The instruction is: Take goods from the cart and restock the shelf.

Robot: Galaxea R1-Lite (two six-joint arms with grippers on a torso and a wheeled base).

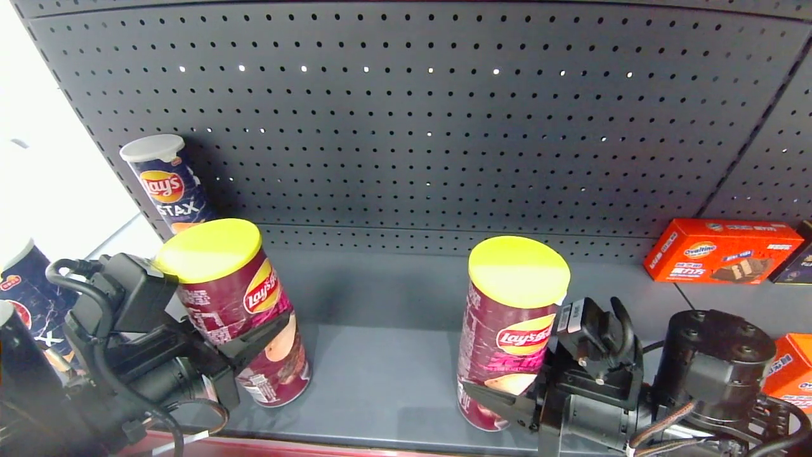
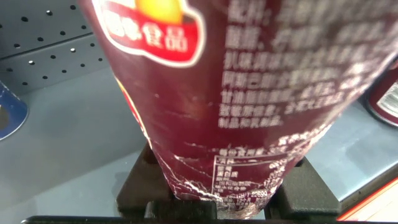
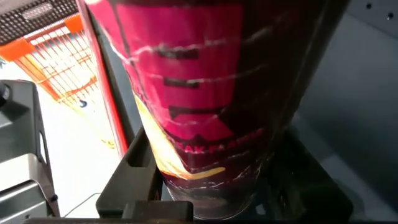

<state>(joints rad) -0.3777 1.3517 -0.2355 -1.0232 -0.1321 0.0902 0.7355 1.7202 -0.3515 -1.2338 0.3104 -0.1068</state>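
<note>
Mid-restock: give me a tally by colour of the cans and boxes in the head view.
Maroon cans: 2
Blue cans: 2
Orange boxes: 2
Dark box, cut off at the edge: 1
Total: 7

Head view: blue can point(image 1: 166, 184) at back of shelf point(image 1: 387, 355), base hidden behind the yellow lid of left maroon can point(image 1: 244, 298). Right maroon can point(image 1: 504, 330): lower right flank covered by right tool point(image 1: 517, 381). Lower orange box point(image 1: 790, 371) cut by the right edge. Wrist views: tops of both maroon cans run out of frame.
</note>
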